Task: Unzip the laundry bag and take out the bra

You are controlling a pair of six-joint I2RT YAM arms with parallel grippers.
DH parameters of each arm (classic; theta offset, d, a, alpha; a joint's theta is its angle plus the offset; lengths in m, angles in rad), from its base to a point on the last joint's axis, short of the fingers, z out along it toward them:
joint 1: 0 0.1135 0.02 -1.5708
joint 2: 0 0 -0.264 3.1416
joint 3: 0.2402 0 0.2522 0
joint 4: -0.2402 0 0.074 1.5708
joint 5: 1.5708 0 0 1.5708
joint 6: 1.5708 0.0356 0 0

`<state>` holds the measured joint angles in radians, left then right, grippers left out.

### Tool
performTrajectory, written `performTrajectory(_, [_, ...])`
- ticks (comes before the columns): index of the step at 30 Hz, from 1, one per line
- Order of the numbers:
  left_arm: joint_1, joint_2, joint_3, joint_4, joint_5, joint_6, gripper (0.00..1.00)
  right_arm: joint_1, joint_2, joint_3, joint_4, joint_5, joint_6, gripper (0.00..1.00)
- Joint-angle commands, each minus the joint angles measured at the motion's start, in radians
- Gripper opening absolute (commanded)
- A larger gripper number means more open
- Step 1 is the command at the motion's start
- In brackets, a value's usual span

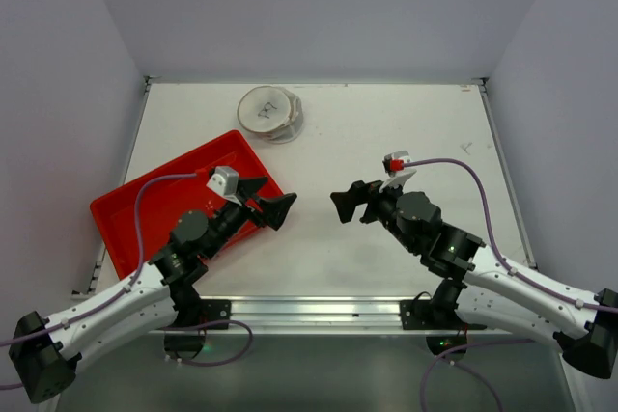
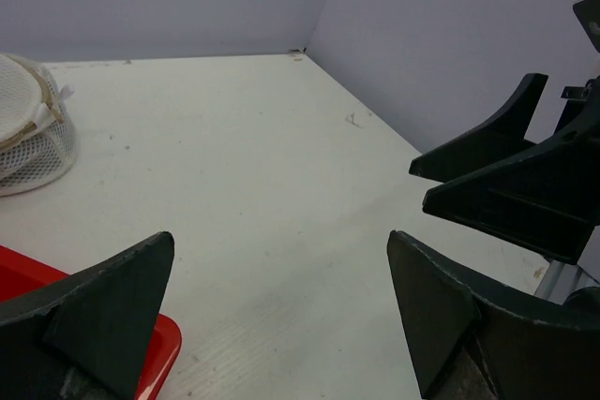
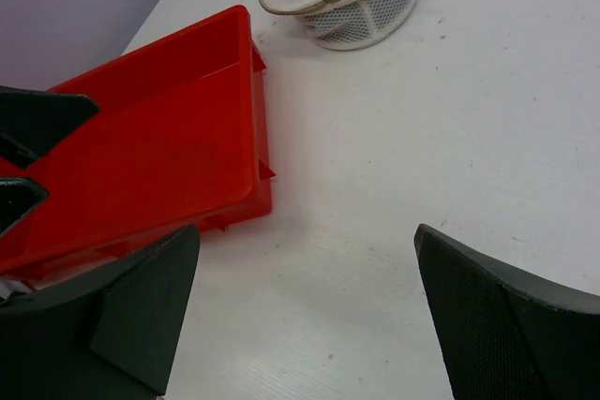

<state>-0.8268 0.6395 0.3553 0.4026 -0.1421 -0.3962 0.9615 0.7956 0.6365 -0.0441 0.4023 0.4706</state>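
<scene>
Seen from above, the left end effector (image 1: pixel 273 200) and the right end effector (image 1: pixel 350 202) face each other over the worktop (image 1: pixel 386 132), both spread wide and holding nothing. The laundry bag (image 1: pixel 271 113) stands well beyond them, nearer the left one, with nothing touching it. In the left wrist view the bag lies far ahead and to the left of the splayed fingers (image 2: pixel 103 316). In the right wrist view it sits far ahead, past the corner of the red tray (image 3: pixel 141 147), with its lid seemingly shut. No bra can be made out, so unzipping and removal both look yet to be done.
</scene>
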Motion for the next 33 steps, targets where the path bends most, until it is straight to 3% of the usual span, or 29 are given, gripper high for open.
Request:
performTrajectory(1, [0.003,0.005,-0.009,0.054,-0.02,0.028,1.0,0.0,-0.024,0.006,0.03,0.032,-0.004,0.99])
performTrajectory(8, [0.003,-0.026,-0.007,0.016,-0.077,0.028,0.99,0.0,-0.038,-0.029,0.086,0.116,-0.009,0.99])
performTrajectory(10, [0.003,-0.059,-0.031,0.033,-0.114,0.023,0.98,-0.001,0.009,0.024,0.047,0.215,0.014,0.99])
performTrajectory(14, [0.003,-0.13,-0.084,0.065,-0.151,0.019,0.98,-0.013,0.128,0.174,0.069,0.172,-0.052,0.99])
performTrajectory(18, [0.003,-0.144,-0.046,-0.008,-0.203,0.011,0.98,-0.081,0.389,0.395,0.047,0.099,-0.061,0.97])
performTrajectory(22, [0.003,-0.115,-0.026,-0.013,-0.227,-0.012,0.98,-0.174,0.606,0.566,0.026,-0.009,-0.003,0.88])
performTrajectory(25, [0.006,0.004,0.089,-0.21,-0.362,-0.076,0.98,-0.205,0.77,0.714,0.035,-0.054,-0.003,0.79])
performTrajectory(33, [0.011,0.094,0.111,-0.2,-0.307,-0.086,0.97,-0.259,1.114,0.926,0.096,-0.094,0.003,0.7])
